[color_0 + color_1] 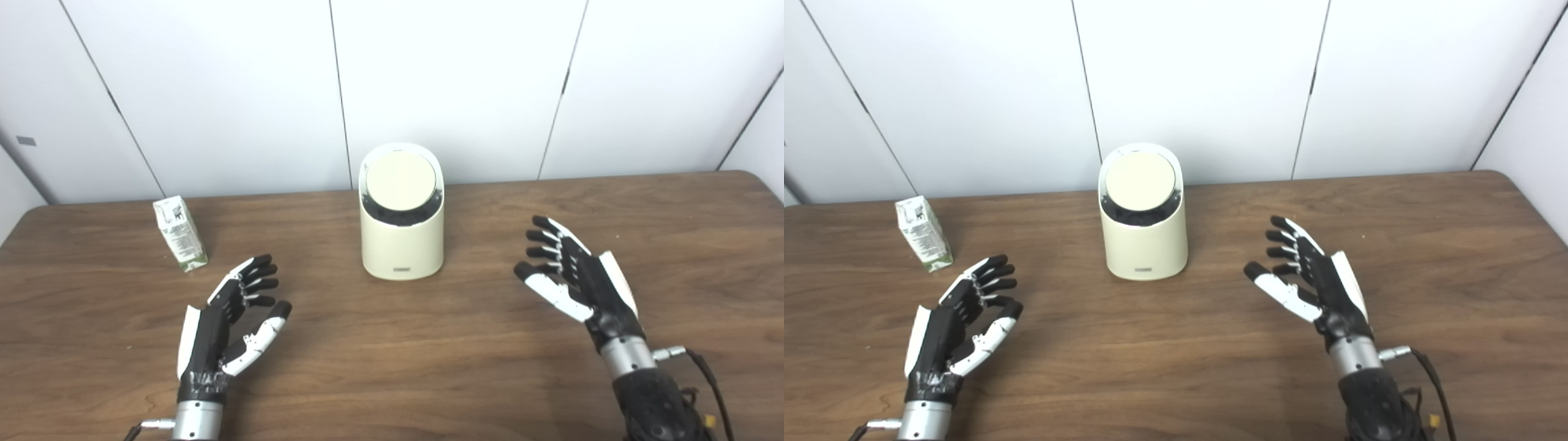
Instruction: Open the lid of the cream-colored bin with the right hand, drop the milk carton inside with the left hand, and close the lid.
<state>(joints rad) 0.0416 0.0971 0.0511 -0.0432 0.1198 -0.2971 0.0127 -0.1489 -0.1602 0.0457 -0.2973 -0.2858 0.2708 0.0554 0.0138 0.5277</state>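
- Centrally, the cream-colored bin stands upright on the wooden table, toward the far edge near the white panelled wall.
- Its round lid sits closed in the slanted top, tilted toward the camera, with a dark gap showing along the lid's lower rim.
- A small label marks the bin's front near the base; its wording is too small to read.
- The milk carton stands on the table well to the left of the bin, leaning slightly, white and green with fine print on its sides.
- The left hand hovers or rests low over the table just in front of the carton and apart from it, fingers spread and lightly curled, thumb out to the side, holding nothing.
- The right hand is to the right of the bin and well apart from it, palm turned inward, fingers extended and separated, thumb pointing toward the bin, also empty.
- A cable runs from the right wrist toward the picture's bottom edge.
- Neither hand touches the bin, the lid or the carton.
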